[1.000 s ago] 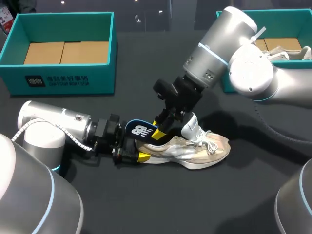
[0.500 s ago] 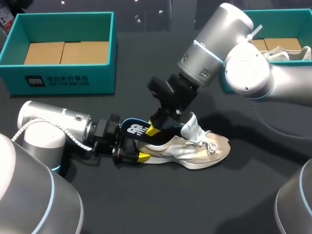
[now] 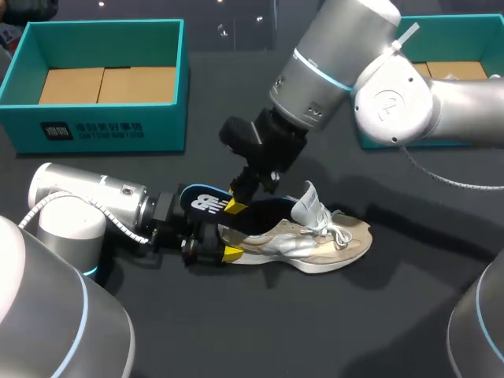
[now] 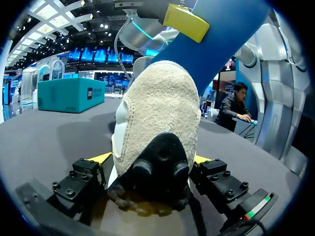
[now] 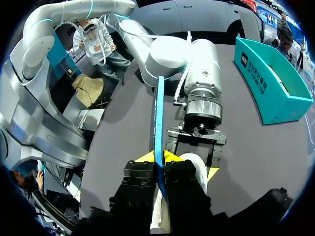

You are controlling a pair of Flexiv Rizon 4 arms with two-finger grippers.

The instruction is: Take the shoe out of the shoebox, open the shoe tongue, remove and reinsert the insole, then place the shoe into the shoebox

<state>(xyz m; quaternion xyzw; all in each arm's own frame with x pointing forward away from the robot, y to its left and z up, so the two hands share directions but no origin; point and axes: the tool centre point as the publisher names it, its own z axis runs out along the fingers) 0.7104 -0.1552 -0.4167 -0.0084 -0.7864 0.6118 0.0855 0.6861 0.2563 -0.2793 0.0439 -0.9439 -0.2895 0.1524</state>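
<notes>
A beige and silver shoe (image 3: 315,240) lies on its sole on the dark table, toe to the right, tongue raised. My left gripper (image 3: 214,246) comes in low from the left; its yellow fingers press the heel (image 4: 157,113) from both sides. The blue insole (image 3: 206,203) sticks out of the shoe's opening, slanting up past the heel. My right gripper (image 3: 236,206) is shut on the insole above the heel. In the right wrist view the insole (image 5: 159,123) runs edge-on out of the closed fingertips (image 5: 158,160), with the shoe (image 5: 194,169) and the left gripper (image 5: 198,142) just beyond.
A teal shoebox (image 3: 102,126) with a bare cardboard floor stands at the back left. A second teal box (image 3: 368,140) at the back right is partly hidden by my right arm. Dark bare table lies in front of the shoe.
My right gripper closed on the insole, then moved up and to the left, drawing it farther out of the shoe. The left arm and the shoe stayed put.
</notes>
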